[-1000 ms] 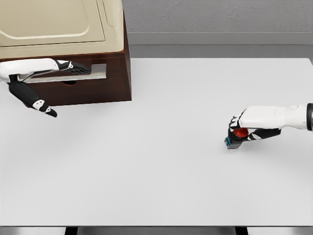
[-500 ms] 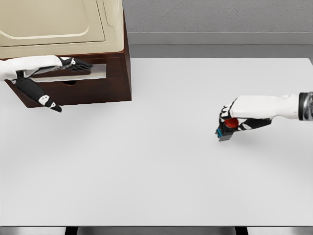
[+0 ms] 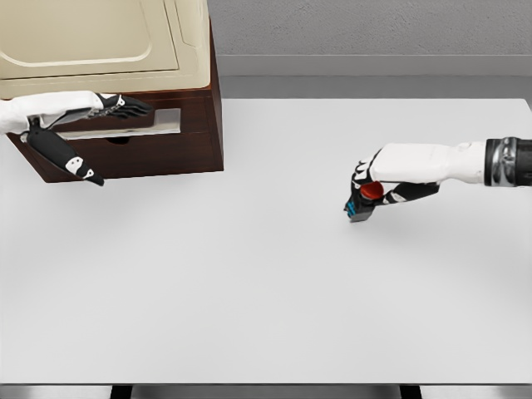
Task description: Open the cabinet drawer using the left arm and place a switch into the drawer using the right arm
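With the right hand (image 3: 374,184) closed round the switch (image 3: 363,202) above the worktop (image 3: 274,283), well apart from the cabinet (image 3: 166,145), the left hand (image 3: 112,108), fingers extended at the drawer (image 3: 125,126) front, should pull it fully open first.

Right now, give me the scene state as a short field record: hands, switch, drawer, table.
left robot hand: fingers extended at the drawer front, holding nothing
right robot hand: shut on the switch, over the table's right half
switch: red button on a dark body with a blue edge, held tilted
drawer: in the dark wood cabinet, far left; not clear how far open
table: white
switch in drawer: no, well apart to the right
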